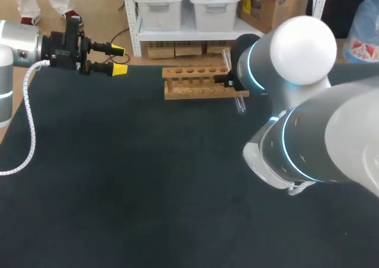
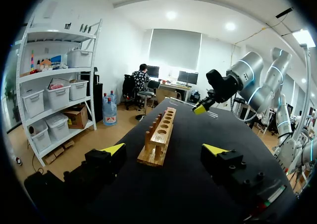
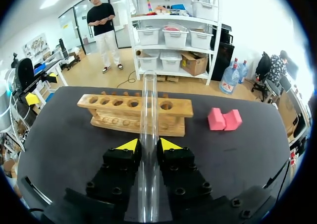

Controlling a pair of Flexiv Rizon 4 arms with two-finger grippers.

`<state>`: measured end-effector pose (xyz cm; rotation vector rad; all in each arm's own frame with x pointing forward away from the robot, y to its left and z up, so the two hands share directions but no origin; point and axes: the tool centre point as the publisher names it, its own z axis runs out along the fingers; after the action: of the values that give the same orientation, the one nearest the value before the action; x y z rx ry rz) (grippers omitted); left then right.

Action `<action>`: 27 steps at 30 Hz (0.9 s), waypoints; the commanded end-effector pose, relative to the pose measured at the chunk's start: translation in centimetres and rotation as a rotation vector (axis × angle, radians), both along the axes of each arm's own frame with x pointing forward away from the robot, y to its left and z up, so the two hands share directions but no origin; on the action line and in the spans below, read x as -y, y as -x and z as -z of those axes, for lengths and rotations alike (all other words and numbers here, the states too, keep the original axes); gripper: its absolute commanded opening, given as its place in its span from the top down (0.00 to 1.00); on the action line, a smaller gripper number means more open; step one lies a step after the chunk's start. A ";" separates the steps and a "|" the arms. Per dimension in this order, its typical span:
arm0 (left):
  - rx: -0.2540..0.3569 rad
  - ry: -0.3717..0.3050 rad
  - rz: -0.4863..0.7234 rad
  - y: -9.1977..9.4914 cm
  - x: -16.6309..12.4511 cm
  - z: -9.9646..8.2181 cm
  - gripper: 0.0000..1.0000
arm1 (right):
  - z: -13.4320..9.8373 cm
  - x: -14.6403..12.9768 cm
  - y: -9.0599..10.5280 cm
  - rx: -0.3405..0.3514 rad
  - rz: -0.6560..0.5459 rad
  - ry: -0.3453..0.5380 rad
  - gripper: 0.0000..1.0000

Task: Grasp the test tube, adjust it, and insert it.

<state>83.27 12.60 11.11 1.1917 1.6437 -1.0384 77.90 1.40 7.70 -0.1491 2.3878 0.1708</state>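
Test tube [image 3: 148,100] pinched from both sides by right gripper [image 3: 148,145], pointing out past the tips toward wooden rack [image 3: 133,116] close ahead — seemingly aligned for a hole | left gripper [image 2: 164,149] spread wide, empty, well apart from rack — likely keeping clear

The clear glass test tube [image 3: 148,130] sits clamped between my right fingers [image 3: 130,145], its length pointing out ahead over the wooden rack [image 3: 133,112]. The rack stands on the dark bench [image 3: 64,140], its row of round holes facing up.
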 end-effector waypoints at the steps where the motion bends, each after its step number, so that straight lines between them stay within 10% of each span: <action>1: 0.003 0.002 0.000 0.0 0.0 0.1 0.00 | 0.8 -0.5 -0.9 -0.038 -0.025 -0.026 1.00; 27: 0.003 0.002 0.000 0.0 0.0 0.1 0.00 | 3.0 -1.1 -1.9 -0.119 -0.022 -0.021 1.00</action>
<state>83.27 12.60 11.11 1.1917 1.6437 -1.0384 79.29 2.46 4.82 -0.1545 2.4849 0.2116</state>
